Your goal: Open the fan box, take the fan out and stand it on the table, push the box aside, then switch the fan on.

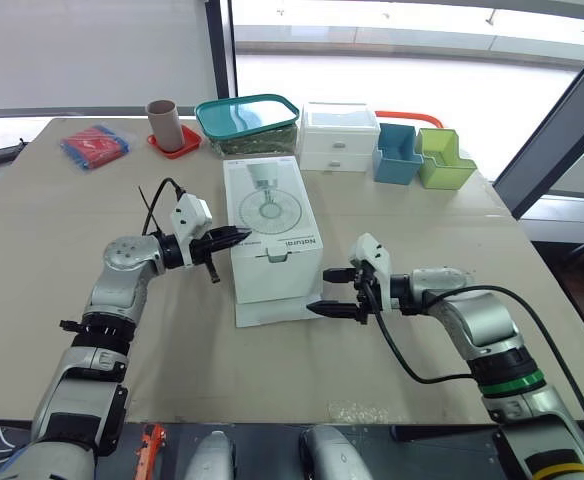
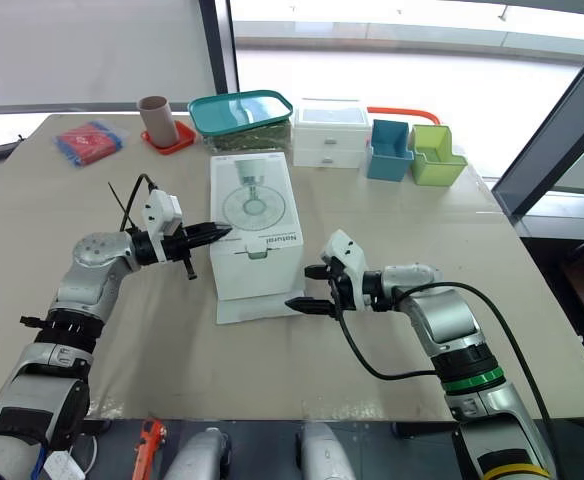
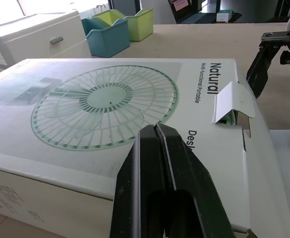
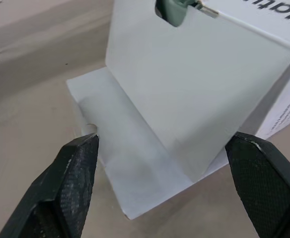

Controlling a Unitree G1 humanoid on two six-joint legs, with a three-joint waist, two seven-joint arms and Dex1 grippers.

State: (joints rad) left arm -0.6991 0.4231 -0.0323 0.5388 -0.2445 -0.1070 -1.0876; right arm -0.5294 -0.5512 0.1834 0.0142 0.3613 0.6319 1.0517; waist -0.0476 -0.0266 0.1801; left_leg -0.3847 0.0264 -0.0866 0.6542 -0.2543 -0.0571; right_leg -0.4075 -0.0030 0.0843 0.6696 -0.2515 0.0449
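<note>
Left eye view showed the fan box [image 1: 272,225] flat on the table [image 1: 72,230], left gripper [image 1: 240,236] clenched at its edge, right gripper [image 1: 322,290] spread before it; probably lift the tab [image 1: 277,257] gently.

The fingers [image 3: 184,173] of my left gripper [image 3: 155,130] are smooth, matt black plastic. Just ahead of them, the fan box [image 3: 110,94] is smooth white card with a faint sheen. The pads [image 4: 75,171] of my right gripper [image 4: 162,140] look matt and finely grained. The flap [image 4: 130,163] ahead of them is dull white card on a matt beige table [image 4: 31,74].
</note>
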